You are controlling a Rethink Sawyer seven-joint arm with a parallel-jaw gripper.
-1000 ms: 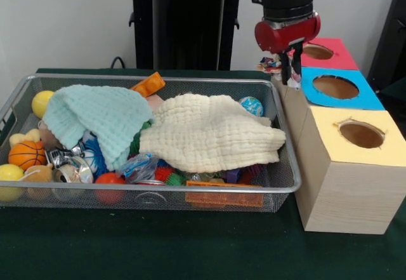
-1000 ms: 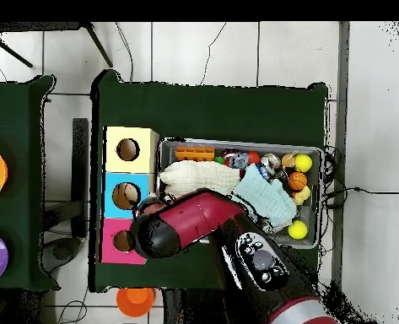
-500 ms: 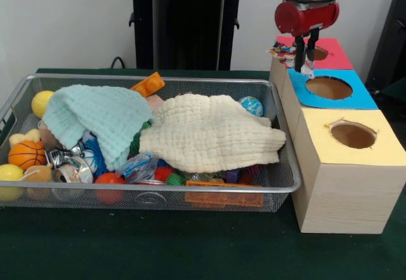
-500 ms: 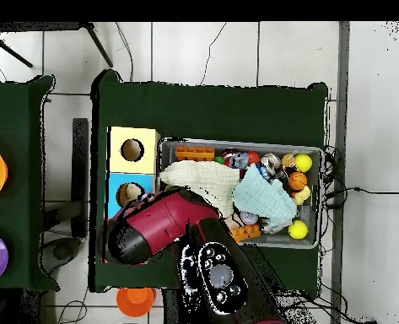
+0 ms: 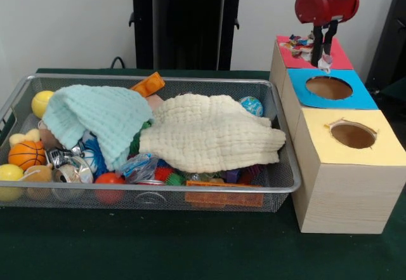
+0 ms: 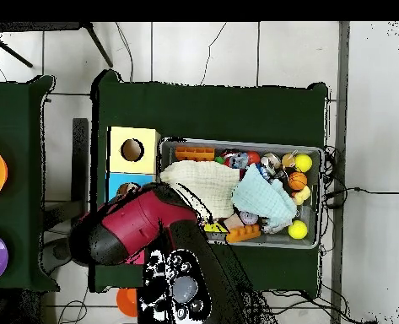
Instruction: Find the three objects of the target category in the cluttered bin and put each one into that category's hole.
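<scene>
Gripper hangs fingers-down above the red-topped box; its dark fingers stand close together, and they pinch something between them. A knotted rope bundle hangs from the fingers, above the box tops. Risk, as judged: held above the lid, the bundle may slide out of the fingers if nudged. The red and black arm descends vertically from above. Well apart, below and to the side, sits the cluttered bin, its contents under a cream cloth and a mint cloth
</scene>
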